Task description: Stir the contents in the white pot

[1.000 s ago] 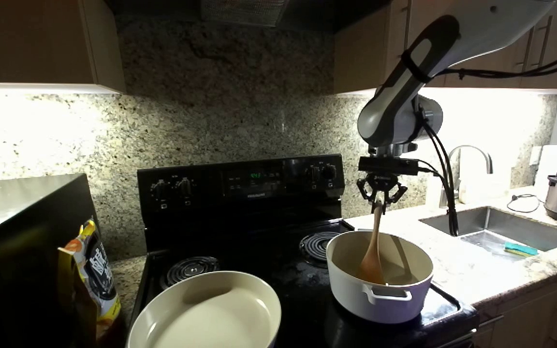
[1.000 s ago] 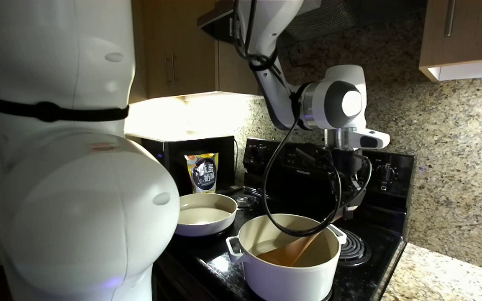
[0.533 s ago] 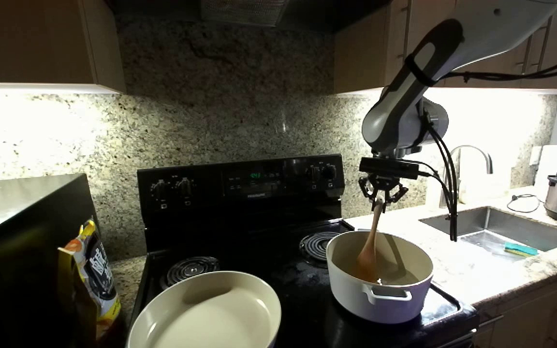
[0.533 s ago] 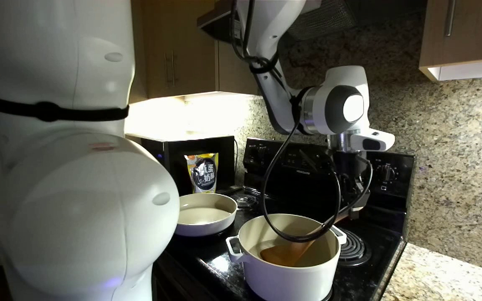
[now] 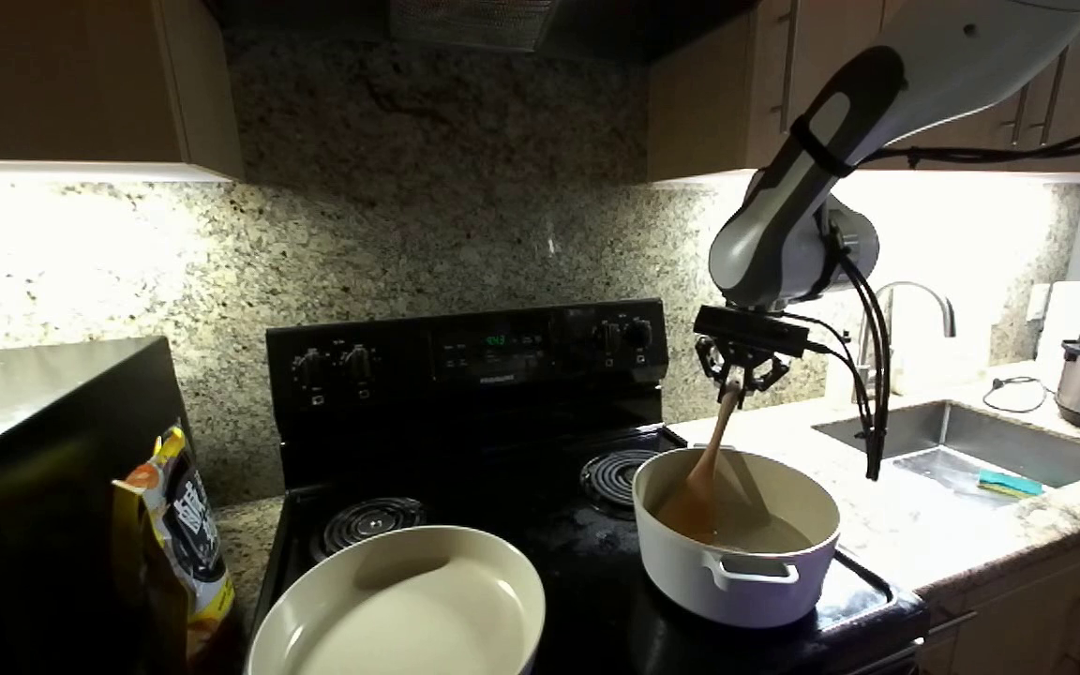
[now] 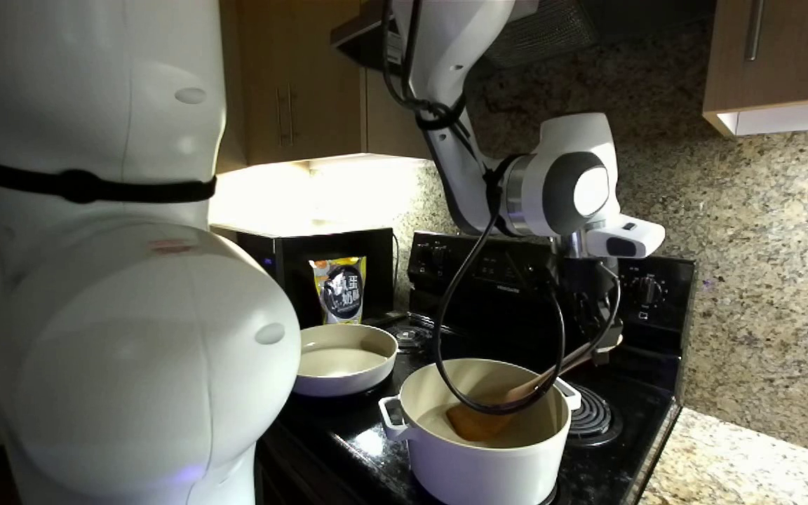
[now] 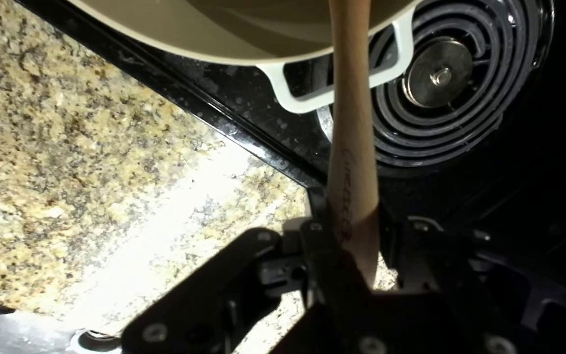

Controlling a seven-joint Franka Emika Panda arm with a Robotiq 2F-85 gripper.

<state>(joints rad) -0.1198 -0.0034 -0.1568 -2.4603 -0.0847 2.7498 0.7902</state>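
The white pot [image 5: 746, 605] stands on the stove's front burner and shows in both exterior views [image 6: 485, 470]. Its rim and one handle [image 7: 300, 104] show in the wrist view. My gripper [image 5: 732, 392] is above and beside the pot's rim, shut on the handle of a wooden spoon [image 5: 701, 476]. The spoon slants down over the rim, its head [image 6: 475, 424] low inside the pot. In the wrist view the handle [image 7: 353, 162] sits between both fingers [image 7: 354, 216]. A glint shows at the pot's bottom; what the pot holds cannot be told clearly.
A wide shallow cream dish [image 5: 418, 623] sits on the stove beside the pot. A snack bag [image 5: 188, 534] stands by the black microwave [image 6: 313, 259]. A cable loop [image 6: 440, 337] hangs from the arm in front of the pot. The sink [image 5: 962, 422] is set into the counter.
The spoon's head has swept across inside the pot, leftward in an exterior view and rightward in another. The wrist has tilted and shifted slightly. The pot has not moved.
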